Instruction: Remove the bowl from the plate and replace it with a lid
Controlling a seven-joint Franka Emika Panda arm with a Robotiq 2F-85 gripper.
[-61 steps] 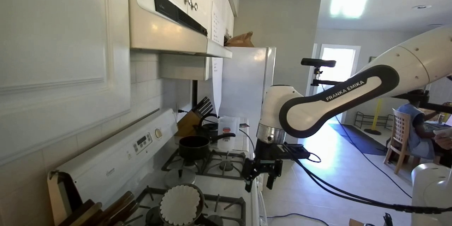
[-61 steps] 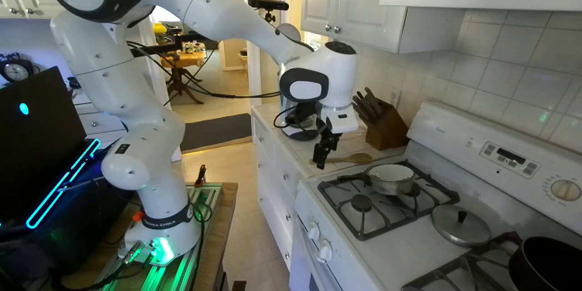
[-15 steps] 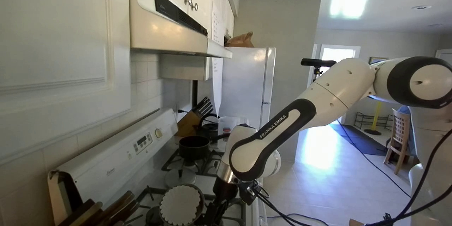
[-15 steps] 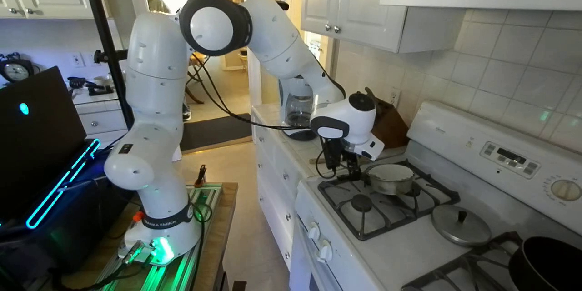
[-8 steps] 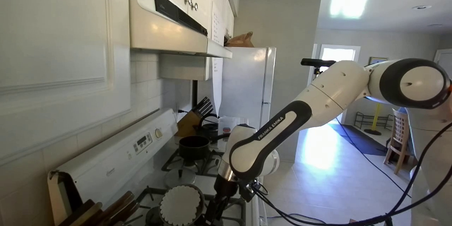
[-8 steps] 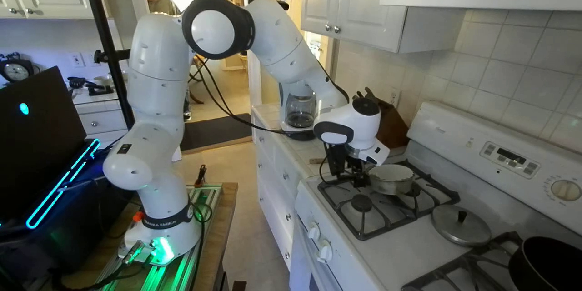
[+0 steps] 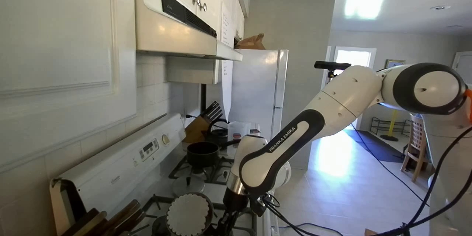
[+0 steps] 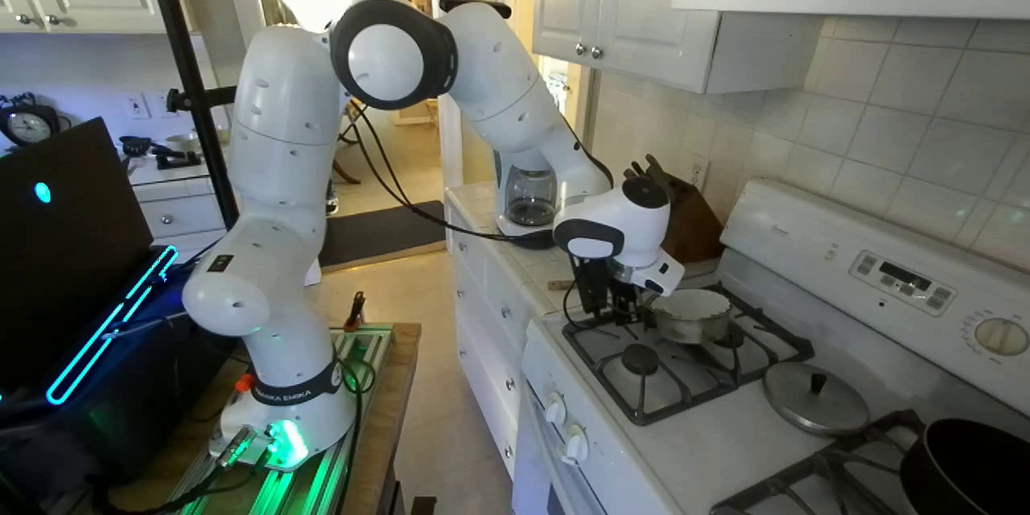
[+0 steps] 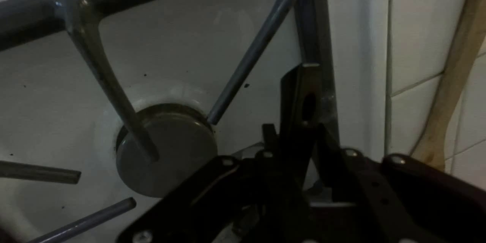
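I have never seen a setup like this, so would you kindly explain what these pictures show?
The white machine is a robot arm ending in a black pincer. Two pictures look at it from outside; the dark close-up is taken from its wrist. On the stove are a small pot with a pale scalloped piece at its mouth, a grey lid and a dark pot. The pincer appears closed on a dark handle, probably the small pot's.

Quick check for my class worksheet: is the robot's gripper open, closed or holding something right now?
Gripper: closed, holding the pot handle.
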